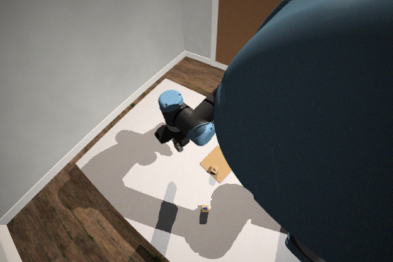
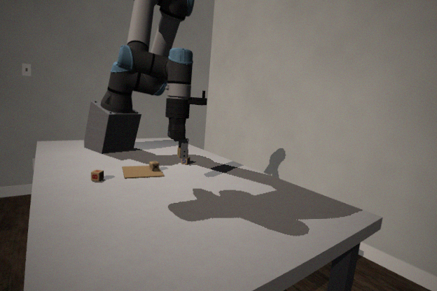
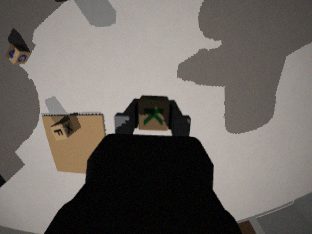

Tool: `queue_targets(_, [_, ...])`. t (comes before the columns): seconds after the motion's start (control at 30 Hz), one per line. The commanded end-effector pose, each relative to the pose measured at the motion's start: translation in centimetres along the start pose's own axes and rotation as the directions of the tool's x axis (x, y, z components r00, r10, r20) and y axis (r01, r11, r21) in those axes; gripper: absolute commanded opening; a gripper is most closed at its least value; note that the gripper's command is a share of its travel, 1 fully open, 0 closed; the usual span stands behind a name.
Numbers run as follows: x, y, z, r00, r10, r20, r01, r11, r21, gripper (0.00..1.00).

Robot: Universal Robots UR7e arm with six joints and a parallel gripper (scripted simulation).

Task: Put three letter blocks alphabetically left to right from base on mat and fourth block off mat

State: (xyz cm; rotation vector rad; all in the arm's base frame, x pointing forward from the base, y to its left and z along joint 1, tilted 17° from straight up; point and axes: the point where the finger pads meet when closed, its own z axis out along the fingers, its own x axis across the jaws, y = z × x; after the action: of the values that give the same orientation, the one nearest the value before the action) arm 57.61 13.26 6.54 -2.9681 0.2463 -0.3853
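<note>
My gripper (image 3: 154,108) is shut on a wooden block with a green letter (image 3: 154,116) on top and holds it low over the white table, to one side of the tan mat (image 3: 70,141). It also shows in the exterior view (image 2: 183,152). A second block (image 2: 185,160) sits on the table behind the held one in that view. A block with a dark letter (image 2: 154,165) lies on the mat (image 2: 142,171), near its edge. Another block (image 2: 96,175), with a red side face and a blue mark (image 1: 205,208), lies off the mat on the far side.
The robot's grey base (image 2: 111,127) stands at the back of the table. The upper arm fills the right of the top view and hides part of the mat (image 1: 215,164). A wall runs close along the table's far side.
</note>
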Motion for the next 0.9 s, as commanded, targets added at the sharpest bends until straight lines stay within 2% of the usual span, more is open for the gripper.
queue_targets(0.0, [0.0,0.0,-0.3,1.000,0.000,0.000,0.000,1.000,0.000,0.57])
queue_targets(0.3, [-0.1,0.1,-0.3,1.000,-0.002,0.000,0.002,1.000,0.000,0.57])
queue_targets(0.43, [-1.0,1.2,-0.4,1.000,-0.021,0.001,0.021,1.000,0.000,0.57])
queue_targets(0.57, [-3.3,3.5,-0.5,0.998,-0.063,0.002,0.063,0.998,-0.001,0.57])
queue_targets(0.7, [-6.7,6.4,-0.6,0.992,-0.123,0.003,0.123,0.992,-0.001,0.57])
queue_targets(0.77, [-6.7,6.4,-0.6,0.992,-0.123,0.003,0.123,0.992,-0.001,0.57])
queue_targets(0.87, [-9.6,8.3,-0.7,0.985,-0.171,0.003,0.171,0.985,-0.001,0.57])
